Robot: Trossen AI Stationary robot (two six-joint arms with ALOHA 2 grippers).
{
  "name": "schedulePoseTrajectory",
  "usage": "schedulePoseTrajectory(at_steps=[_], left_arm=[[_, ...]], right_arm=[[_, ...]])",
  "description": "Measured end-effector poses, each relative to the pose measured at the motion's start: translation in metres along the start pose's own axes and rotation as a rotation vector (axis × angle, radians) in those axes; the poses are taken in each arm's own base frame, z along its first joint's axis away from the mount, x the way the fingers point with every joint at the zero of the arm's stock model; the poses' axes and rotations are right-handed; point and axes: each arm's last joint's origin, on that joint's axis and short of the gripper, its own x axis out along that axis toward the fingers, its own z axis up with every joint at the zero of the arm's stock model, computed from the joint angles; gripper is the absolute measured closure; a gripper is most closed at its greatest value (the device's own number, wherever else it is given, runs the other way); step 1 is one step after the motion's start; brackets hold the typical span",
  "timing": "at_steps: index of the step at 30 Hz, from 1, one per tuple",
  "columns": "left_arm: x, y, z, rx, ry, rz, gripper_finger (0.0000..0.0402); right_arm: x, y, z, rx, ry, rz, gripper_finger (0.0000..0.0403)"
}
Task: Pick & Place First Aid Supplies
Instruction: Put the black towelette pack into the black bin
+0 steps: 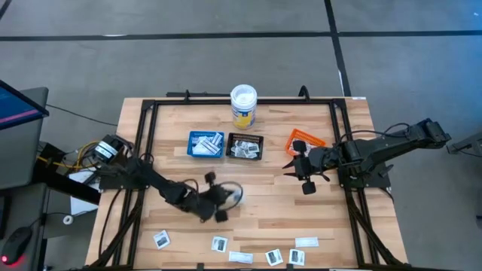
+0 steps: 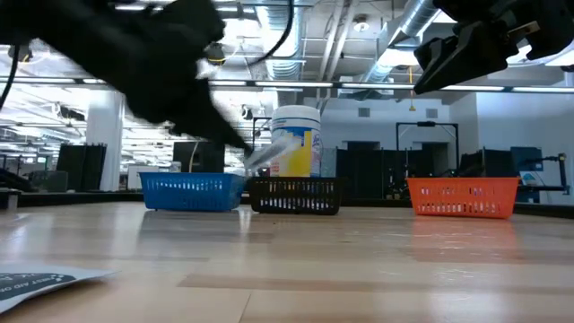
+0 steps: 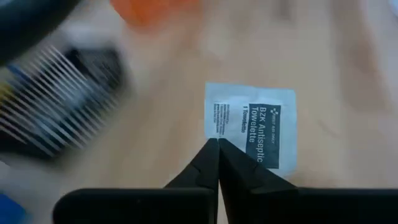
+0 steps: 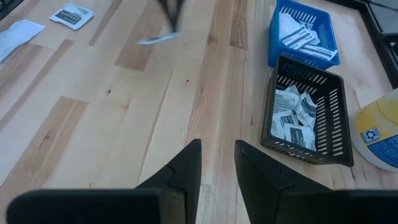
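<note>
A white antiseptic towelette packet (image 3: 252,121) with a dark label is held by my left gripper (image 3: 217,146), which is shut on it above the middle of the table (image 1: 228,197). The low view shows this packet (image 2: 267,154) up in the air in front of the tub. Several more first aid supplies lie flat along the table's near edge, among them a squarish packet (image 1: 161,239) and a narrow strip (image 1: 306,242). My right gripper (image 4: 217,155) hovers open at the right, near the orange tray (image 1: 305,141), with nothing between its fingers. My left gripper pinches the towelette packet by one edge, close to a corner (image 3: 219,134), between its two fingertips. The fingers slant down from the table's left side. The packet sticks out beyond the fingertips and is lifted clear of the table.
A blue tray (image 1: 205,144) holding strips and a black tray (image 1: 246,147) holding squarish packets stand side by side at mid-table, the orange tray to their right. A white-lidded tub (image 1: 243,105) stands behind them. A black frame (image 1: 147,135) runs around the tabletop.
</note>
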Motion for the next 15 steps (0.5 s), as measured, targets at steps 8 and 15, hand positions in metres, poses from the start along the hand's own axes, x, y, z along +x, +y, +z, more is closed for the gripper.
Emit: schedulePoseTrajectory(at_steps=[8, 15], left_arm=[[0.044, 0.073, 0.040, 0.074, -0.166, 0.396, 0.0397], [0.075, 0.141, 0.043, -0.118, -0.143, 0.365, 0.0393]], right_arm=[[0.000, 0.000, 0.000, 0.001, -0.004, -0.001, 0.0313], [0.000, 0.000, 0.000, 0.001, -0.004, -0.001, 0.0313]])
